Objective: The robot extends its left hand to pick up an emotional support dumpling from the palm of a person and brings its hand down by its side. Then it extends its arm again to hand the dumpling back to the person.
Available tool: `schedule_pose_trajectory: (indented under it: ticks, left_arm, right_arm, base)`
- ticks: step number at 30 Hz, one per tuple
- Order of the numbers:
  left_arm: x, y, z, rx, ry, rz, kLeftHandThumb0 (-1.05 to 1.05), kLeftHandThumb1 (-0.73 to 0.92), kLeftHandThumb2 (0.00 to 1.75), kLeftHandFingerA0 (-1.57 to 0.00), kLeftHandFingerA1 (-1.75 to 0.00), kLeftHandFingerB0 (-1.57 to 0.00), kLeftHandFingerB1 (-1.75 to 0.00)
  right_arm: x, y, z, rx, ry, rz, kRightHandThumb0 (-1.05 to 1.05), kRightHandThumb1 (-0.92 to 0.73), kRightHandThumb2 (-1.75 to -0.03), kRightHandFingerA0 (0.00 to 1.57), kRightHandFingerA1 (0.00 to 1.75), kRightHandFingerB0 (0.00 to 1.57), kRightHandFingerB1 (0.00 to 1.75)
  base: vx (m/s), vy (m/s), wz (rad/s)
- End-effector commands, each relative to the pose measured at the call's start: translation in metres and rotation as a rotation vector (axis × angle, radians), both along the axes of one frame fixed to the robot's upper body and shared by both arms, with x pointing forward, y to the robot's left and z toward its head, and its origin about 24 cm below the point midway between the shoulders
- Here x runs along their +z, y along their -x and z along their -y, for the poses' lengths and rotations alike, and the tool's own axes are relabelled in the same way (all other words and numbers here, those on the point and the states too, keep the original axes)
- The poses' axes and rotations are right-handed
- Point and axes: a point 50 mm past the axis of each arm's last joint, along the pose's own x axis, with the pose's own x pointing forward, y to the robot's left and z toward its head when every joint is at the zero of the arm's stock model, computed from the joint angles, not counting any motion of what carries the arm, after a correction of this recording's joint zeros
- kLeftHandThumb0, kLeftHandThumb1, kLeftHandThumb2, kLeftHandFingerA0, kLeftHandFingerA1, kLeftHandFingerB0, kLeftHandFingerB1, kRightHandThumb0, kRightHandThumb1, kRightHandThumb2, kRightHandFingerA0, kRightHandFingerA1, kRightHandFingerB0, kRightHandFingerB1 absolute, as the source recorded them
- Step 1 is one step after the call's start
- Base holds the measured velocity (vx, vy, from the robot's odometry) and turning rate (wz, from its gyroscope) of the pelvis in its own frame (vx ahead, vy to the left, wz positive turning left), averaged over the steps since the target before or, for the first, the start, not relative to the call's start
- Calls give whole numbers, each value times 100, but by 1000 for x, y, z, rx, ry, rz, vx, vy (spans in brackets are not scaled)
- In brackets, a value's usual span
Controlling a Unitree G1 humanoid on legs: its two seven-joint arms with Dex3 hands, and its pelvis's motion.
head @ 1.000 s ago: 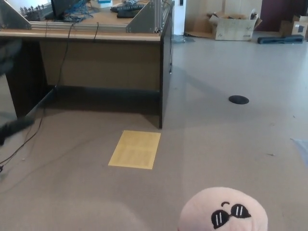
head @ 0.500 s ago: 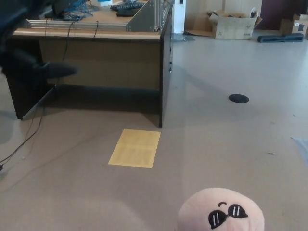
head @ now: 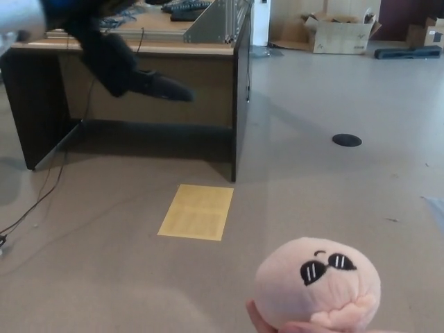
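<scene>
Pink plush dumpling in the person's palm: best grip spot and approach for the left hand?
Grip the pink plush dumpling across its rounded upper body, coming from above and the robot's left. The person's hand cups the underside, so only the top and sides are free. The left hand is up and left of it.

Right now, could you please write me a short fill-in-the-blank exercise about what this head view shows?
1. The pink dumpling rests on a person's ____, at the bottom edge of the picture.
2. The robot's left hand is up in front of the ____, apart from the dumpling.
3. A flat yellow sheet lies on the ____.
4. The face on the dumpling wears black ____.

Missing words: hand; desk; floor; sunglasses
</scene>
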Motion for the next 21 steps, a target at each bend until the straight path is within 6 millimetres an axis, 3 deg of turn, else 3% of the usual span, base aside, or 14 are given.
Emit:
schedule_pose_trajectory:
  ticks: [1,4,5,8,9,10,11,14,16,21]
  left_arm:
    - [-2,9,36,-56,-261,-192,-73,39,83,0,-1,0,-2]
    - [-5,11,44,-79,-296,-190,-75,40,84,0,-1,0,0]
    - [-6,11,49,-86,-301,-192,-88,48,58,0,-6,0,0]
    - [-9,11,59,-112,-299,-198,-84,47,55,0,-13,0,-1]
    - [-11,11,62,-118,-298,-201,-80,33,73,0,-10,0,0]
    - [-13,11,65,-118,-299,-208,-87,43,63,0,-16,0,-5]
    - [-17,10,71,-122,-310,-212,-71,38,84,0,-5,0,0]
    - [-18,10,73,-122,-315,-216,-71,38,84,0,-5,0,0]
    - [-32,9,84,-137,-391,-217,-73,38,86,0,-2,0,0]
    - [-43,10,85,-137,-426,-263,-75,40,86,0,-6,0,0]
  right_arm:
    - [9,-7,2,-6,6,55,-28,-63,-59,82,59,63,48]
    - [9,-8,2,-4,8,54,-27,-62,-59,83,59,63,48]
    - [9,-8,2,-2,12,55,-27,-62,-59,83,58,63,48]
    - [10,-10,-1,4,4,60,-27,-62,-58,82,59,63,48]
    - [10,-10,-1,4,4,60,-27,-62,-58,82,58,63,48]
    - [10,-10,-1,4,7,60,-29,-62,-59,82,58,63,48]
    - [11,-11,-1,7,10,60,-30,-63,-59,82,58,64,48]
    - [11,-11,-1,8,11,60,-30,-63,-59,82,58,64,48]
    - [11,-12,-1,15,21,48,-32,-64,-59,81,57,63,47]
    - [14,-15,-3,27,14,55,-29,-64,-59,79,60,63,47]
  base:
    - [0,0,0]
    - [0,0,0]
    - [0,0,0]
    - [0,0,0]
    - [0,0,0]
    - [0,0,0]
    - [0,0,0]
    - [0,0,0]
    - [0,0,0]
    - [0,0,0]
